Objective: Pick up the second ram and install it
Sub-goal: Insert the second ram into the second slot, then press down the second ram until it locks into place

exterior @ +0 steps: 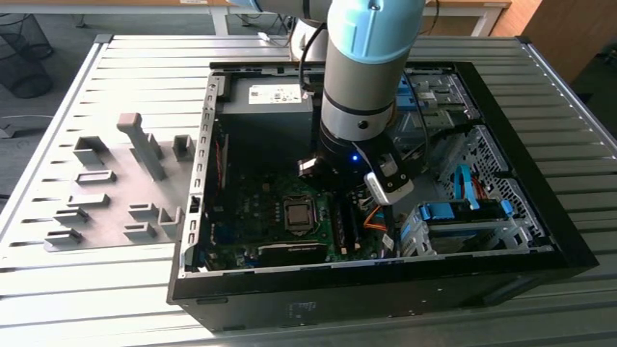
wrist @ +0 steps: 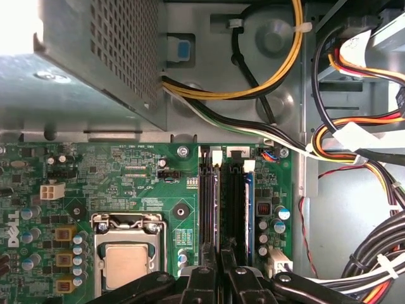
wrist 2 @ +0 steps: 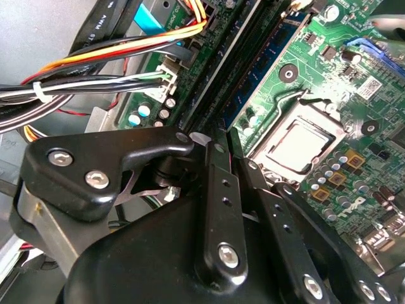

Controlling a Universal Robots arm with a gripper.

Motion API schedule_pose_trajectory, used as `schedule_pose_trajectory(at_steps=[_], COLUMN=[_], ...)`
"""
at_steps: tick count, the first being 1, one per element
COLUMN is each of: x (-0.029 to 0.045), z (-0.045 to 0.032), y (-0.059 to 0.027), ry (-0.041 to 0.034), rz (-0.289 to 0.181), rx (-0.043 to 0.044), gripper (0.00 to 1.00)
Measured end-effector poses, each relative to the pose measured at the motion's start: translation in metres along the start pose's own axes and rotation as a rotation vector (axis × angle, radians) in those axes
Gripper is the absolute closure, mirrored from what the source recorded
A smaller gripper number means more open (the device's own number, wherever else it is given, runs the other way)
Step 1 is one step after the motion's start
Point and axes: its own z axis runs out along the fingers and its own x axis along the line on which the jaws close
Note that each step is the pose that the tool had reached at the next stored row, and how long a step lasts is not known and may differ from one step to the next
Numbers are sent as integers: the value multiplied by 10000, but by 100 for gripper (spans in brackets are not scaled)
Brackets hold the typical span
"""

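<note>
My gripper (wrist 2: 226, 151) (wrist: 220, 275) hangs low over the motherboard's memory slots, inside the open computer case (exterior: 386, 289). Its black fingers (wrist 2: 212, 190) stand close together and most likely hold something thin between them. A blue ram (wrist: 249, 209) (wrist 2: 269, 57) stands seated in one slot, just beside the fingertips. A second thin stick (wrist: 212, 209) (wrist 2: 221, 69) sits edge-on in another slot, and the black slots between the two lie under the gripper. I cannot tell which stick is the second ram. In the exterior view the arm (exterior: 366, 72) reaches down into the case.
The processor socket (wrist: 126, 259) (wrist 2: 297, 142) lies next to the slots. Bundles of cables (wrist: 354, 145) (wrist 2: 95, 57) run along the other side. A grey power supply box (wrist: 95, 63) sits beyond the board. Grey holder blocks (exterior: 115, 188) stand on the table at the exterior view's left.
</note>
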Motion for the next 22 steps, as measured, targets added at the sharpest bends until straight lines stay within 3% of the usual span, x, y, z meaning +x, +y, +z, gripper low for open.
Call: schedule_pose_trajectory(at_steps=[4,5,6,13,16,19,22], x=[0,0,0,-1,-2,-2,-2], z=[3,3,-1,-161,-175,-178,-178], y=[0,0,0,1,2,2,2], ry=[0,0,0,-1,-1,-1,1], rz=[1,0,0,0,0,0,0], rx=[0,0,-1,-1,-4,-1,4], gripper=[85,78,78,78,78,89,89])
